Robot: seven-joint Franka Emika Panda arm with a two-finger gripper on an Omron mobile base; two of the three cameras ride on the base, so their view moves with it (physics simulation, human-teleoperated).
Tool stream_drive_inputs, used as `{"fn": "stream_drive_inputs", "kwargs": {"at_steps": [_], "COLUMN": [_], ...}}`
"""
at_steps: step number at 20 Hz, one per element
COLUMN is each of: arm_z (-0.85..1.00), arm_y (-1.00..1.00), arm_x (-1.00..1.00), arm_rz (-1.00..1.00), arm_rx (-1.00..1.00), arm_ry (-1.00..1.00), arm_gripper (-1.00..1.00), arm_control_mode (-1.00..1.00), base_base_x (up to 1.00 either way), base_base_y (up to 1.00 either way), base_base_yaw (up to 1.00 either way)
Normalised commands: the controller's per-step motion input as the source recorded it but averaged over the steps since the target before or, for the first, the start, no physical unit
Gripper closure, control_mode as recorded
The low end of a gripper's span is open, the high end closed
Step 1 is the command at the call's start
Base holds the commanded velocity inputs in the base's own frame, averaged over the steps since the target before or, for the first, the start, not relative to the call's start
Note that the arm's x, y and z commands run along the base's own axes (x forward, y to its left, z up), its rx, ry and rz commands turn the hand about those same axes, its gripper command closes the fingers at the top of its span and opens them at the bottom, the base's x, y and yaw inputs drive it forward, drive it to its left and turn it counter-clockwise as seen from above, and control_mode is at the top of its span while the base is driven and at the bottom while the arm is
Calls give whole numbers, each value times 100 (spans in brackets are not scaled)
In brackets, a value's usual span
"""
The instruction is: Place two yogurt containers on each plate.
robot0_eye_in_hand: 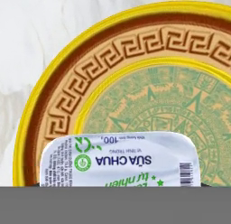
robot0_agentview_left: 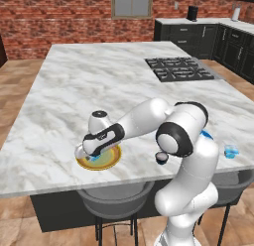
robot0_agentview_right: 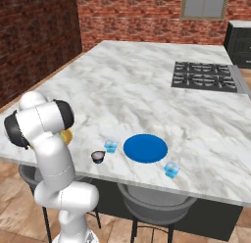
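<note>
Marble counter (robot0_agentview_left: 99,86), pale and veined, carries everything you need. Your held cup (robot0_eye_in_hand: 119,160) sits right under the hand, its white printed foil lid facing the camera, directly above the yellow plate (robot0_eye_in_hand: 54,101) (glossy rim, brown key-pattern band, green centre). Straight down is your move. The gripper (robot0_agentview_left: 94,152) hangs low over that plate; you cannot tell how wide the jaws stand. A dark cup (robot0_agentview_right: 98,157) and two blue cups (robot0_agentview_right: 111,146) (robot0_agentview_right: 171,169) flank the blue plate (robot0_agentview_right: 145,148), none on it.

The patterned plate (robot0_agentview_left: 110,162) lies left of the dark cup (robot0_agentview_right: 98,157) (another plate (robot0_agentview_right: 145,148) farther right).
</note>
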Motion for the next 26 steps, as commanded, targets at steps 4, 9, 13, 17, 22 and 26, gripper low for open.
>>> {"fn": "stream_drive_inputs", "kwargs": {"at_steps": [4, 9, 13, 17, 22, 26], "arm_z": [-1, -3, -9, -5, 0, 1], "arm_y": [11, 10, 9, 3, 0, 0], "arm_x": [6, 1, 6, 0, 1, 3], "arm_rz": [-6, -7, -8, -6, -5, -4], "arm_rx": [0, 0, 0, 0, 2, 0], "arm_ry": [0, 0, 0, 0, 0, 0], "arm_gripper": [100, -100, -100, -100, -100, -100], "arm_control_mode": [-100, -100, -100, -100, -100, -100], "base_base_x": [0, 0, 0, 0, 0, 0], "base_base_y": [0, 0, 0, 0, 0, 0], "base_base_yaw": [0, 0, 0, 0, 0, 0]}}
